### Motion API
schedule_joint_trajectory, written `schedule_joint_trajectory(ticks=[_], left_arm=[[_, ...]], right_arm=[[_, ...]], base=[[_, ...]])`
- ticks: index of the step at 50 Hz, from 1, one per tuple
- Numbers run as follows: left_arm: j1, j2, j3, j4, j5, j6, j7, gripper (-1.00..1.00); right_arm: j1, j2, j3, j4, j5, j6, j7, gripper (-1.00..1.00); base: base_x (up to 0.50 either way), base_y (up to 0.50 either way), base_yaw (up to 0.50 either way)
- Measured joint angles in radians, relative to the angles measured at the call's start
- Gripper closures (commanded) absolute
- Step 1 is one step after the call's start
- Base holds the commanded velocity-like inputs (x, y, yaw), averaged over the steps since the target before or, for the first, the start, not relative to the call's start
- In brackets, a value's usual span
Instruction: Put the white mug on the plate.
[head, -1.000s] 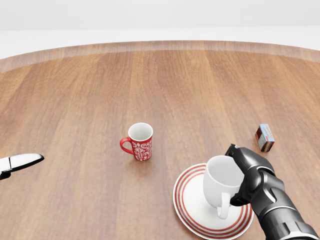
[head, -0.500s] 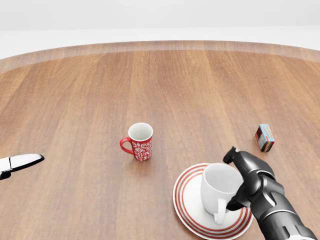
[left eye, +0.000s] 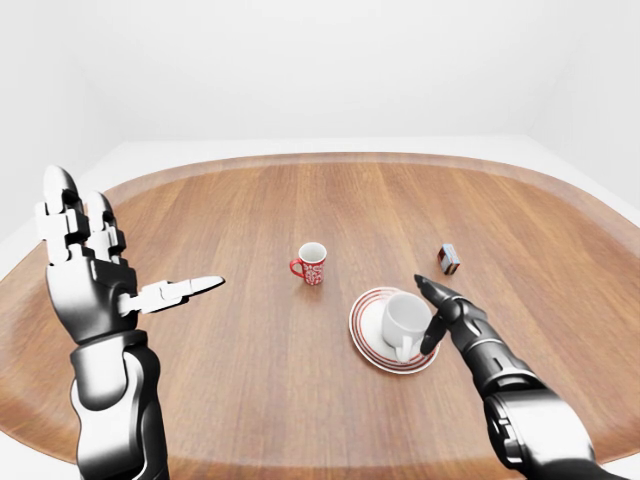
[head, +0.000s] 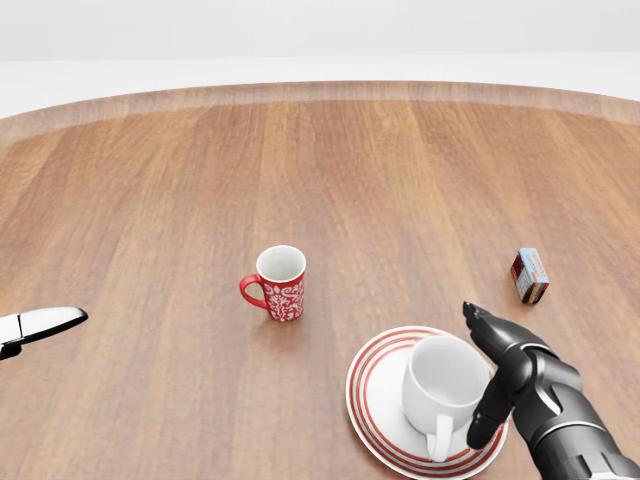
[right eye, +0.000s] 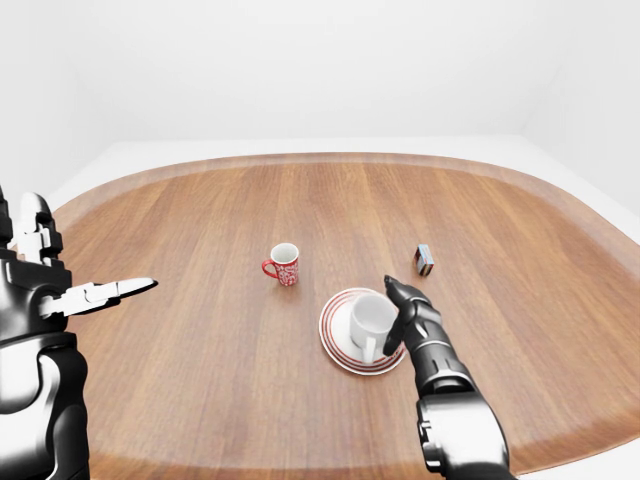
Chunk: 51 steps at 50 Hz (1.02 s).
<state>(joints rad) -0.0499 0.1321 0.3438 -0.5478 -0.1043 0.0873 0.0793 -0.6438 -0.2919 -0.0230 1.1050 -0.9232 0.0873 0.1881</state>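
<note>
Right hand (head: 508, 372) has its fingers spread, just beside the white mug (head: 441, 382) without gripping it; left hand (left eye: 90, 282) is raised, fingers splayed, holding nothing. On the table (head: 330, 180), the mug stands upright on the plate (head: 375, 395)

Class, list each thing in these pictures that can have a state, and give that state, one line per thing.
white mug: upright on the plate, released
plate: flat on the table, holding the mug
red mug: upright, apparently empty
small box: standing on the table
right hand: open beside the mug
left hand: open, raised
</note>
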Motion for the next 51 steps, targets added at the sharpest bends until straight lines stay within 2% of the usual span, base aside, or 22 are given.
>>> schedule_joint_trajectory(ticks=[4,9,13,18,24,28,34,38,42,45,47,48,51], left_arm=[[-0.001,0.000,0.000,0.001,0.000,0.000,0.000,-1.00],[-0.002,0.001,0.001,-0.002,0.000,0.000,0.001,-1.00],[-0.002,0.001,0.000,-0.006,0.002,0.000,0.002,-1.00],[-0.003,0.001,-0.001,-0.010,0.004,0.000,0.002,-1.00],[-0.003,0.001,-0.001,-0.016,0.006,0.000,0.002,-1.00],[-0.003,0.001,0.000,-0.018,0.007,0.000,0.002,-1.00],[-0.002,0.000,0.001,-0.021,0.008,0.000,0.002,-1.00],[-0.002,0.000,0.001,-0.022,0.008,0.000,0.001,-1.00],[-0.001,0.000,0.001,-0.023,0.009,0.000,0.001,-1.00],[-0.001,0.000,0.002,-0.023,0.009,0.000,0.001,-1.00],[-0.001,0.000,0.001,-0.022,0.009,0.000,0.001,-1.00],[0.000,-0.001,0.001,-0.023,0.009,0.000,0.001,-1.00],[0.001,-0.001,0.001,-0.024,0.010,0.000,0.001,-1.00]], right_arm=[[0.025,-0.017,0.016,-0.007,-0.014,0.000,0.066,-1.00],[0.093,-0.056,0.030,-0.066,-0.032,0.000,0.093,-1.00],[0.241,-0.100,0.003,-0.259,-0.046,0.000,0.143,-1.00],[0.494,-0.116,-0.118,-0.550,-0.072,0.000,0.252,-1.00],[0.727,-0.057,-0.325,-0.891,-0.097,-0.003,0.397,-1.00],[0.835,0.011,-0.473,-1.126,-0.084,-0.040,0.506,-1.00],[0.938,0.114,-0.742,-1.475,0.057,-0.116,0.510,-1.00],[0.967,0.141,-0.964,-1.714,0.229,-0.132,0.510,-1.00],[0.989,0.114,-1.205,-1.915,0.462,-0.101,0.510,-1.00],[1.008,0.061,-1.385,-2.011,0.638,-0.049,0.510,-1.00],[1.028,0.014,-1.505,-2.050,0.749,-0.003,0.510,-1.00],[1.040,-0.011,-1.548,-2.062,0.794,0.000,0.510,-1.00],[1.094,-0.107,-1.548,-2.071,0.939,0.000,0.510,-1.00]], base=[[0.00,0.00,0.00],[0.00,0.00,0.00],[0.00,0.00,0.00],[0.00,0.00,0.00],[0.00,0.00,0.00],[0.00,0.00,0.00],[0.00,0.00,0.00],[0.00,0.00,0.00],[0.00,0.00,0.00],[0.00,0.00,0.00],[0.00,0.00,0.00],[0.00,0.00,0.01],[0.00,0.00,0.00]])
